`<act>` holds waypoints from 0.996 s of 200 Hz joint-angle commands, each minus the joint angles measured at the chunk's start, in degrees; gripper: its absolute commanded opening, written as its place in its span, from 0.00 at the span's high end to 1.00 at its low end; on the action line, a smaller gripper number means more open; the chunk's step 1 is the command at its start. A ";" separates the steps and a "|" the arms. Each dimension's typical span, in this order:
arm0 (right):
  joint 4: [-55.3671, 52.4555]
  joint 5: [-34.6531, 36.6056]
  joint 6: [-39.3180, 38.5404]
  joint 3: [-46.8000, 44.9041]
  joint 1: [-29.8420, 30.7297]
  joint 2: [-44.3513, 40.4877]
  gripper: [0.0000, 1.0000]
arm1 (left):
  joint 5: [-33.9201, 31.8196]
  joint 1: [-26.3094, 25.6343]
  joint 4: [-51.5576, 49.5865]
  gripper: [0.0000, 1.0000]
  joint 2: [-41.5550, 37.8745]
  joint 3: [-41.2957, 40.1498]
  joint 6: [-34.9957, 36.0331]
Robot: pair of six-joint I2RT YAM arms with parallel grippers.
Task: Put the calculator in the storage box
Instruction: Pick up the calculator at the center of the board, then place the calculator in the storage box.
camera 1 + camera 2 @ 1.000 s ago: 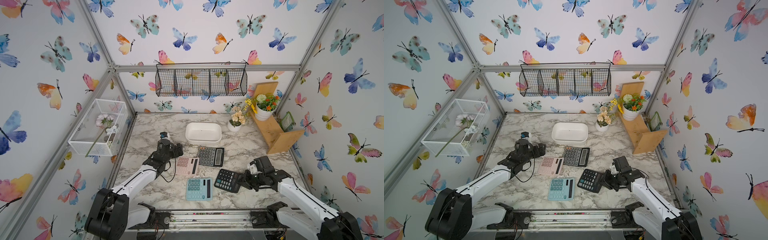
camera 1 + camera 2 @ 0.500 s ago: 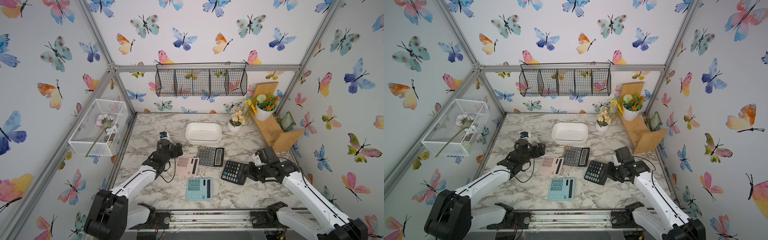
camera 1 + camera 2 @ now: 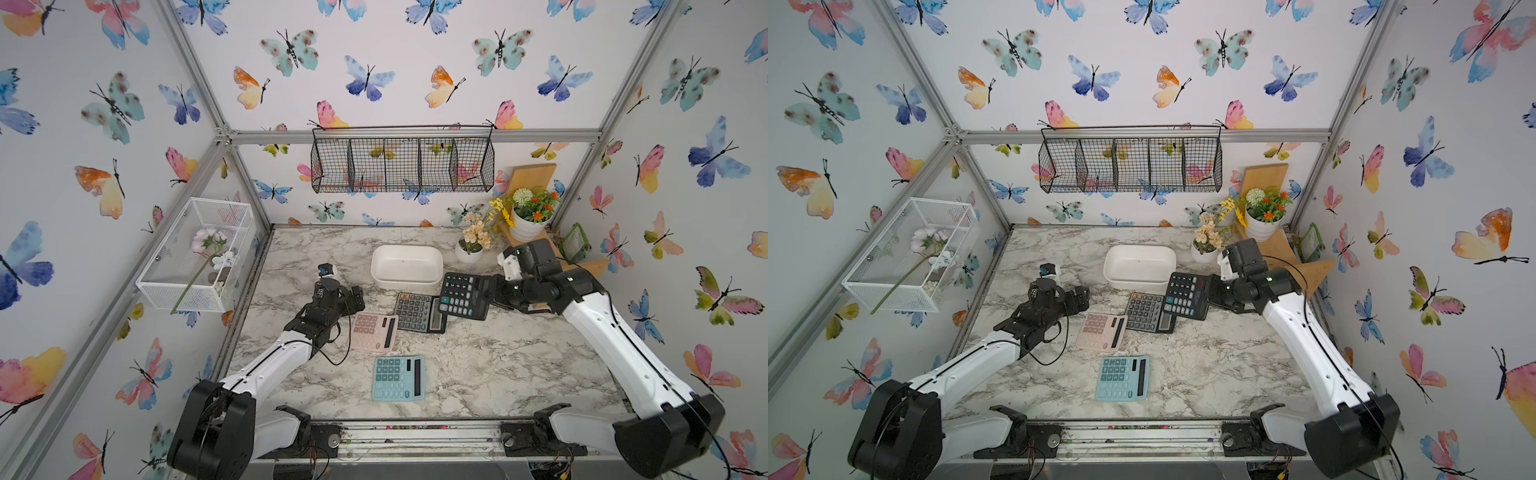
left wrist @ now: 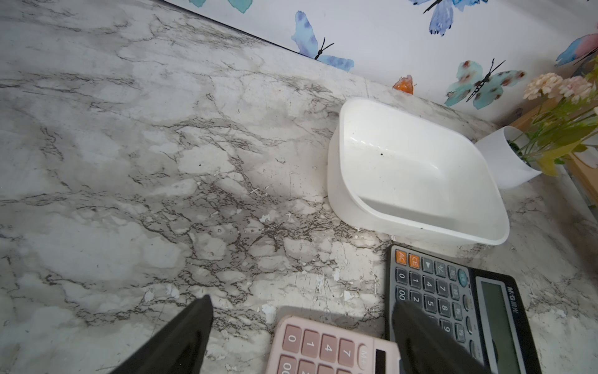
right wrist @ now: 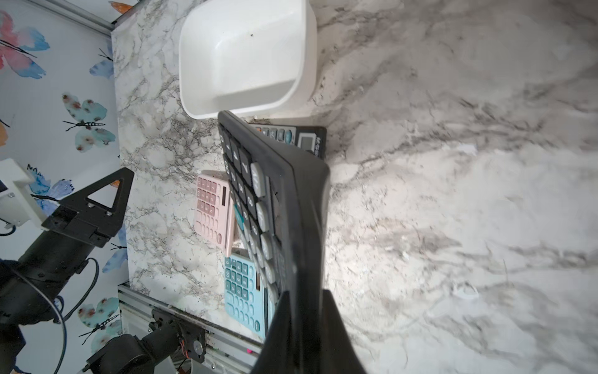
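Black calculator [image 3: 465, 296], probably stiff, light and smooth, is pinched at one end by the closed right pincer [image 3: 495, 292] near the box [image 3: 405, 286]; the left pincer [image 4: 301, 302] stands open, empty.

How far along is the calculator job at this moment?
Done: the right gripper is shut on the black calculator, lifted off the table. In hand: it hangs tilted just short of the storage box, partly over the grey calculator. Left: the box is empty, so carrying over and releasing remain. The left gripper is open beside the pink calculator.
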 commanded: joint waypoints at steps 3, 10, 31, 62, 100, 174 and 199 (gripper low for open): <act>10.27 -5.83 -6.75 9.08 0.13 10.13 0.97 | -1.78 -0.20 -2.36 0.07 -2.29 1.75 0.70; 11.46 -6.45 -7.30 11.58 0.14 13.03 0.97 | -1.71 -0.22 -2.36 0.07 -2.60 1.66 0.63; 12.29 -8.19 -9.63 19.98 0.10 22.57 0.97 | -1.84 -0.18 -2.95 0.07 -3.09 1.74 0.73; 5.39 -11.66 -14.31 36.27 0.14 37.62 0.97 | -0.97 -0.15 -2.97 0.07 -2.49 1.77 0.54; -1.51 -16.44 -18.14 51.24 0.14 50.81 0.97 | -0.22 -0.18 -2.38 0.07 -1.45 1.35 0.43; -3.31 -18.86 -18.99 54.58 0.14 59.28 0.97 | 0.55 -0.15 -2.50 0.07 -0.63 2.00 0.83; -3.07 -18.34 -18.08 54.66 0.14 61.29 0.97 | 0.22 -0.23 -2.36 0.07 -0.87 1.92 0.83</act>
